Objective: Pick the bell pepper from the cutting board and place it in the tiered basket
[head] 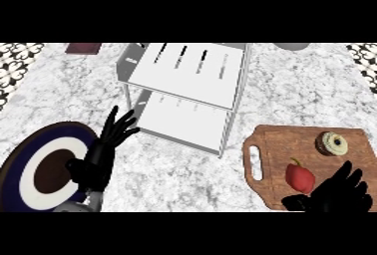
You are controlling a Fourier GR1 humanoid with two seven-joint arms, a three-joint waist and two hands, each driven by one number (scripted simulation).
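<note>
A red bell pepper (299, 177) lies on the wooden cutting board (273, 144) at the right, near its front. My right hand (340, 193) is at the board's front edge, just right of the pepper, fingers spread and open, not touching it. The white tiered basket (188, 74) stands at the centre back, with an upper shelf and a lower shelf (180, 122). My left hand (103, 149) rests open over the left, fingers pointing toward the basket's lower shelf.
A round dark blue plate with a white ring and brown centre (40, 169) sits at the left under my left forearm. A small frosted doughnut-like item (333, 143) lies on the board's far right. A dark red object (83, 48) lies at the back left, a grey one (293, 46) at the back right.
</note>
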